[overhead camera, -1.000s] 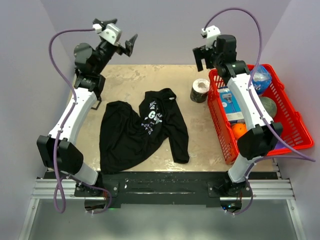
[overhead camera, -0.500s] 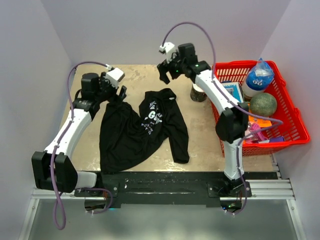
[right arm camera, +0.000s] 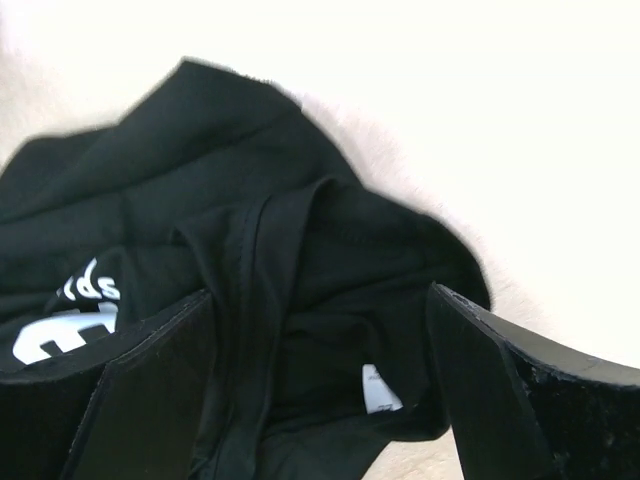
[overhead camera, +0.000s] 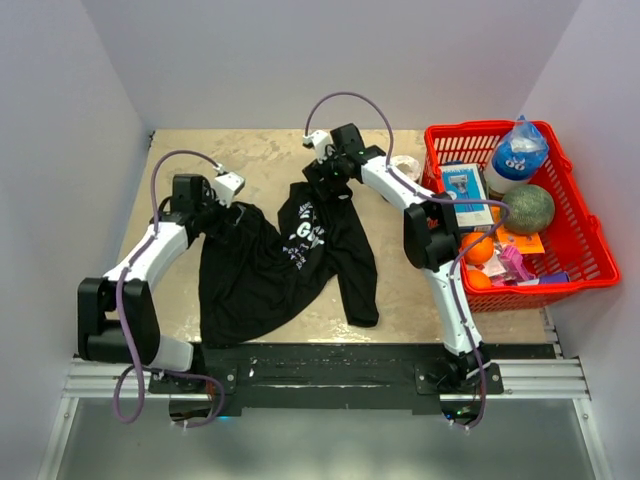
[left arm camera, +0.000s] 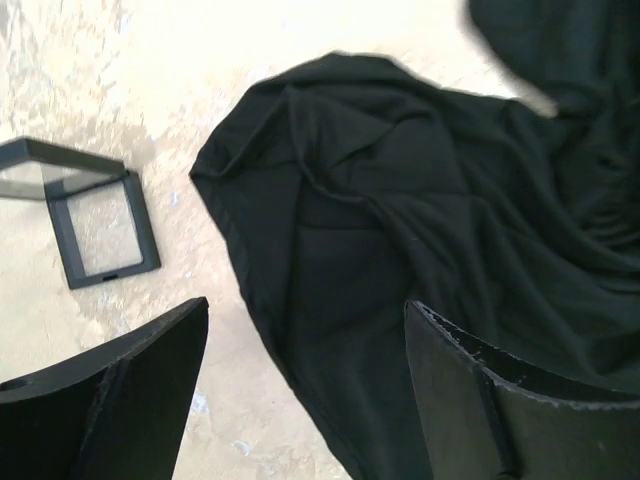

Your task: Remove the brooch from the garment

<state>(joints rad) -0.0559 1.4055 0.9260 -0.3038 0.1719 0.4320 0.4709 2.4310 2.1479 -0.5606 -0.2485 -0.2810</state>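
garment print — white, illegible

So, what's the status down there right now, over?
Left gripper and right gripper both open, empty, over the garment. Black frame piece on the table beside it, apart. Nothing covers the frame piece.

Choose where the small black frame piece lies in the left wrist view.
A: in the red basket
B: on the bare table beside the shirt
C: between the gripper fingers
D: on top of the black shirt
B: the black frame piece rests on the table, apart from the garment.
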